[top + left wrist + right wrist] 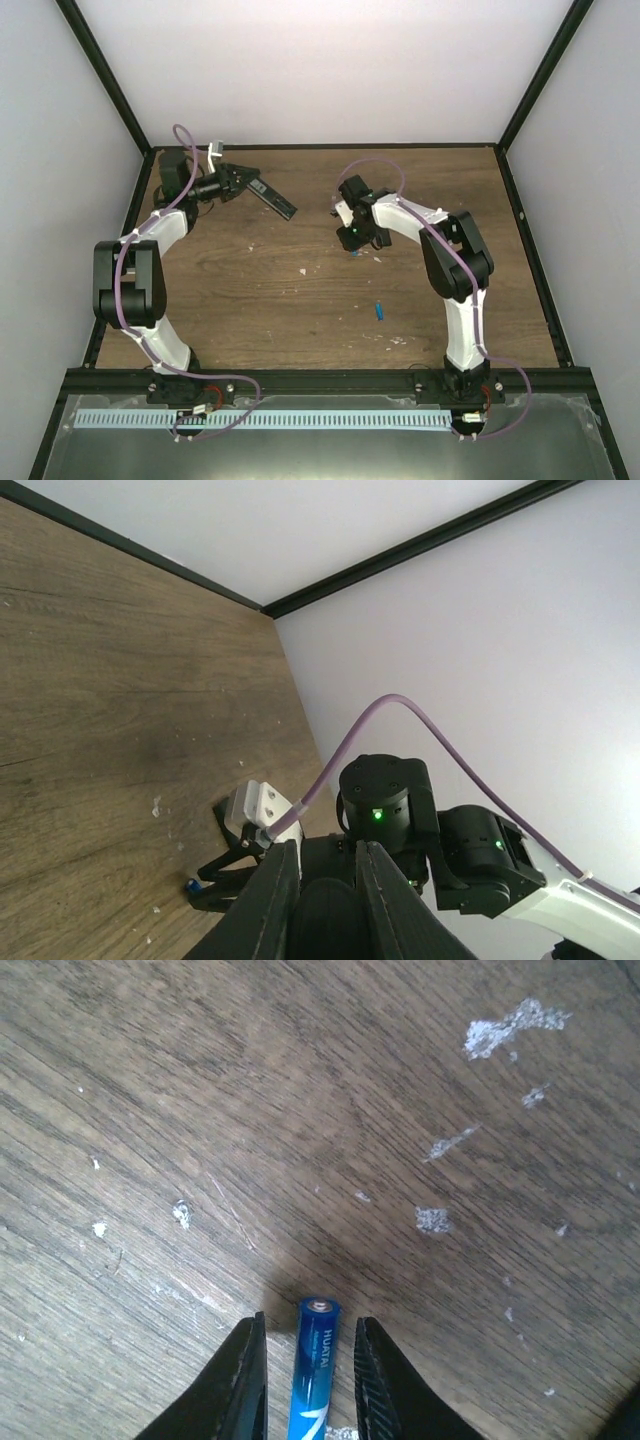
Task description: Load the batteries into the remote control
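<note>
In the top view my left gripper (236,181) is shut on one end of the slim black remote control (276,200) and holds it at the back left, its free end pointing right and toward me. In the left wrist view the remote (325,920) fills the gap between the fingers (272,900). My right gripper (352,238) points down at the table's middle. In the right wrist view its jaws (308,1325) stand open on either side of a blue battery (315,1370), with a gap on each side. This battery also shows in the left wrist view (188,886). A second blue battery (380,310) lies alone on the table nearer me.
The wooden table (300,300) has black frame rails (130,215) along its sides and white walls behind. Pale specks of debris (510,1022) are scattered on the wood around the right gripper.
</note>
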Controlling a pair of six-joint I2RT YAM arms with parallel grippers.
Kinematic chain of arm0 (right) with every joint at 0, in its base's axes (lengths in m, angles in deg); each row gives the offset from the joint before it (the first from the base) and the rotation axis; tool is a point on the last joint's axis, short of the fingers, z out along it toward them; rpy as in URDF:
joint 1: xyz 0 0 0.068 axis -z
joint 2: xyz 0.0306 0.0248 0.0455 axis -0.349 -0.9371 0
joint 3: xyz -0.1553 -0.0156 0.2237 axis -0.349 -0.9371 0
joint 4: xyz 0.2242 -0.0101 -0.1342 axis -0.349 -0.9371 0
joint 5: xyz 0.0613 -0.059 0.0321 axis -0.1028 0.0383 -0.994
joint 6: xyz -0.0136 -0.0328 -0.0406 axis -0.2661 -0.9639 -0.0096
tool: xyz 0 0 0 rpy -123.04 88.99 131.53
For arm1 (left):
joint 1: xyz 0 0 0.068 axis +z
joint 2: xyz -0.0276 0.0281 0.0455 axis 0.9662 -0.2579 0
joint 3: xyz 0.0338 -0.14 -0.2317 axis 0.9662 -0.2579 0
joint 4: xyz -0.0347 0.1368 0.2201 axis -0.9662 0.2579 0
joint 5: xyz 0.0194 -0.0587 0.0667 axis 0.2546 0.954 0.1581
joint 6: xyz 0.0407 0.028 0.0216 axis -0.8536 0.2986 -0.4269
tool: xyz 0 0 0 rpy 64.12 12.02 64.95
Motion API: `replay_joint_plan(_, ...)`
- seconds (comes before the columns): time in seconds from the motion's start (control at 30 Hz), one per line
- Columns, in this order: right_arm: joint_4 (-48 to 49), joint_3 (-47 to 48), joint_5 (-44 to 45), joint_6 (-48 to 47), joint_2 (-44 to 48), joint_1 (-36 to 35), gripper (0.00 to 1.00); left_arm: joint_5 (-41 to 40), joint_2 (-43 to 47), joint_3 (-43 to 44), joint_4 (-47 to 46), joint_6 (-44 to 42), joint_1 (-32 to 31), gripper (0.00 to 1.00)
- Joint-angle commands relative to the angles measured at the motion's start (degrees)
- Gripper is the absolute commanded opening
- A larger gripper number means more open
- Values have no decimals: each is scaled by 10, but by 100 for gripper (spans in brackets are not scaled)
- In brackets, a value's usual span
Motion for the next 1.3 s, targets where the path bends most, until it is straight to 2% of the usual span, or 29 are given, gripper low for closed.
replay_joint_plan(0.0, -35, 25, -13, -12, -10, -2, 19, -2, 12, 7, -2, -12, 5, 0)
replay_joint_plan(0.33, -49, 30, -22, -20, -25, -2, 16, 1, 9, 11, -2, -9, 5, 0)
replay_joint_plan(0.67, -47, 37, -4, -20, -26, -2, 2, 8, 1, 15, -6, -8, 5, 0)
replay_joint_plan(0.77, -38, 38, -9, -15, -14, -2, 1, 8, -1, 7, -16, -4, 4, 0)
replay_joint_plan(0.9, -20, 42, -39, 0, 20, 2, 1, 6, -6, -18, -56, 23, 4, 0)
replay_joint_plan(1.1, 5, 83, -129, 32, 92, 8, 1, 10, -21, -60, -147, 49, -10, 0)
replay_joint_plan(1.27, 69, 104, -200, 68, 159, 8, 1, 7, -42, -85, -218, 89, -28, 0)
